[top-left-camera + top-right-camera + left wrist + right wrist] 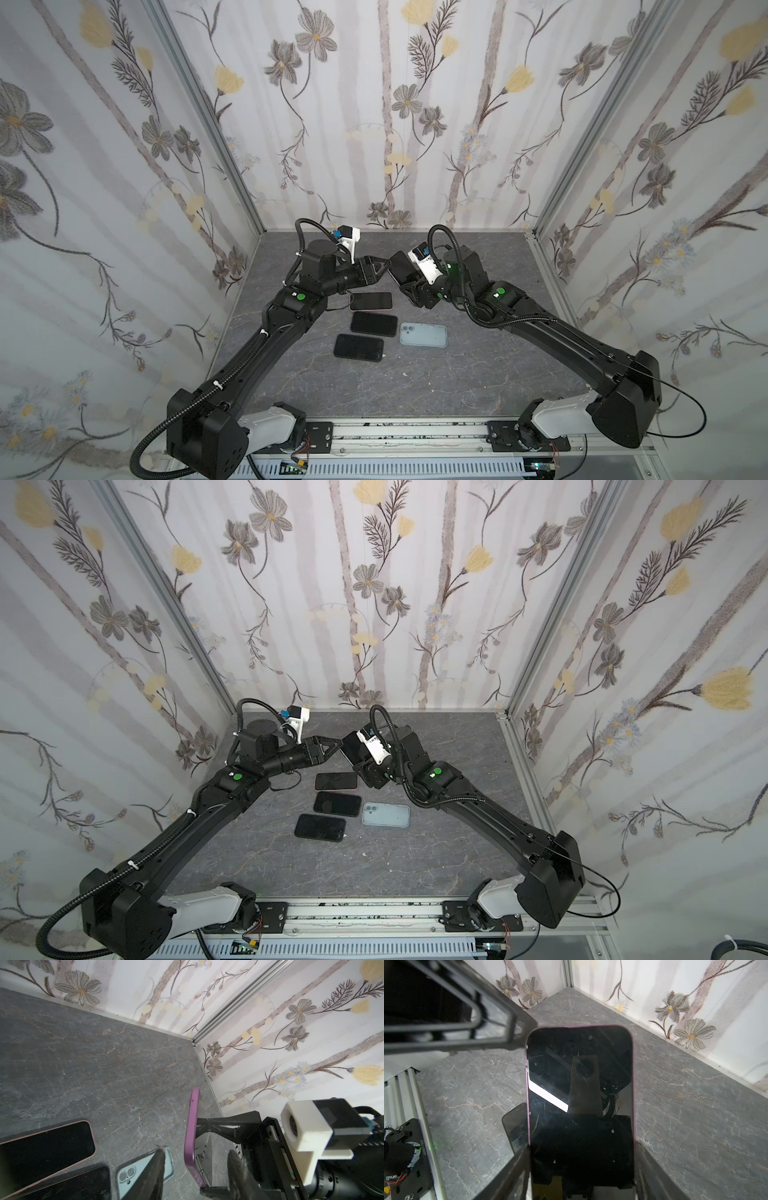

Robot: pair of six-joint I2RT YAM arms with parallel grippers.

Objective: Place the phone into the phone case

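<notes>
Phone point(580, 1093) aloft in right end effector point(580, 1155) grip, left end effector point(196, 1152) part-open astride its edge.

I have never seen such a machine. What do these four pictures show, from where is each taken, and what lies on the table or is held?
These are two robot arms, the left arm and the right arm, mounted at a grey table. Two pictures look down from above, nearly alike; the other two come from a camera on each wrist. On the table lie a pink-rimmed phone, two black phones and a pale blue case. The right fingers hold a purple phone in the air; the left fingers stand open around its edge.
</notes>
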